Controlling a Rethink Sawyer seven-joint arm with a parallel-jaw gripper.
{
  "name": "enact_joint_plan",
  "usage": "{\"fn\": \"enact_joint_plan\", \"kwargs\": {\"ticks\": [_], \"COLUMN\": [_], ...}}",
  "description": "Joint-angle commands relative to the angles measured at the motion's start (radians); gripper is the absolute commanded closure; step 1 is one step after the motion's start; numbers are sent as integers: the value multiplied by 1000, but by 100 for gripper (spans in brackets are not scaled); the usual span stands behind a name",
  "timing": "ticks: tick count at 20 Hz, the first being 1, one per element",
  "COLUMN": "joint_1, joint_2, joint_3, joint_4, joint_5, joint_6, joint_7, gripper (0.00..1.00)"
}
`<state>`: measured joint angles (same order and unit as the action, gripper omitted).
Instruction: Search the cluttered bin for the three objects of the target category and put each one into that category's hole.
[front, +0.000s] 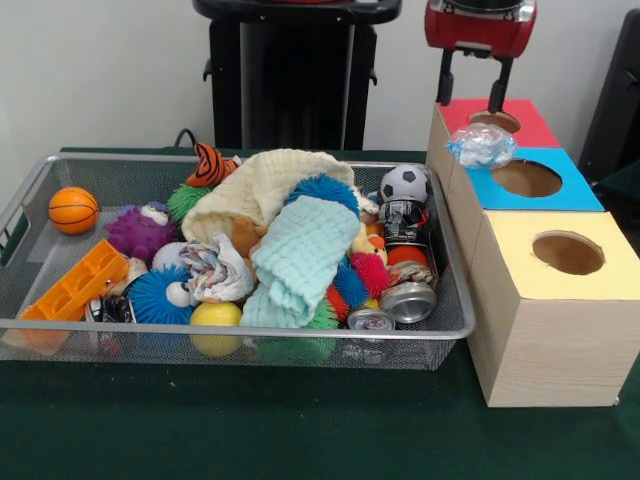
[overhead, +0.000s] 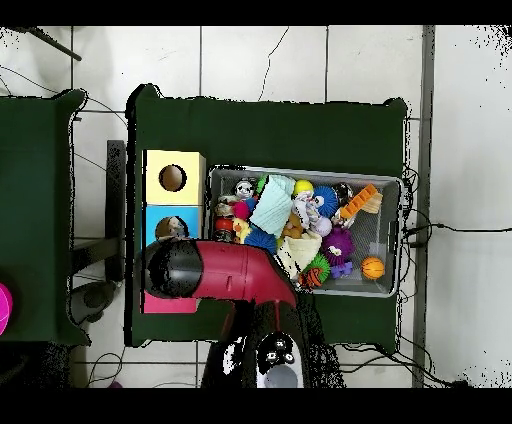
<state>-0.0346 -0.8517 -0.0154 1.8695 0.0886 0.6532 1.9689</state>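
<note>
The gripper (front: 474, 103) hangs over the red box (front: 520, 118), its two black fingers (front: 497, 92) spread apart with nothing between them; one fingertip reaches down toward the red box's hole (front: 494, 121). A crumpled clear plastic piece (front: 482, 146) lies just in front of that hole, on the seam between the red box and the blue box (front: 570, 192), beside the blue hole (front: 526, 178). The yellow box (front: 520, 250) stands nearest the camera, its hole (front: 568, 252) uncovered. In the overhead view the red arm (overhead: 225, 272) covers the red box, leaving the blue box (overhead: 160, 218) and yellow box (overhead: 173, 178) partly visible. The wire bin (front: 40, 190) sits just beside the boxes. It holds cloths (front: 300, 250), cans (front: 408, 300), a soccer ball (front: 405, 183), a basketball (front: 73, 210), spiky balls (front: 155, 295), a yellow ball (front: 216, 318) and an orange block (front: 70, 290).
</note>
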Motion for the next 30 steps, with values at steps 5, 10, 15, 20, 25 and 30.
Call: {"fn": "enact_joint_plan", "kwargs": {"ticks": [5,10,15,20,25,30], "joint_1": [-57,-40,-4,63,81,64], "joint_2": [11,64,106,153,156,166], "joint_3": [118,139,147,114,97,116], "joint_4": [33,53,74,30,36,14], "joint_5": [-105,-132,-147,-159,-149,-136], "joint_6": [-6,-95,-183,-197,-200,-169], "joint_7": [-83,-46,18,79,92,60], "gripper": [0,0,0,0,0,0]}}
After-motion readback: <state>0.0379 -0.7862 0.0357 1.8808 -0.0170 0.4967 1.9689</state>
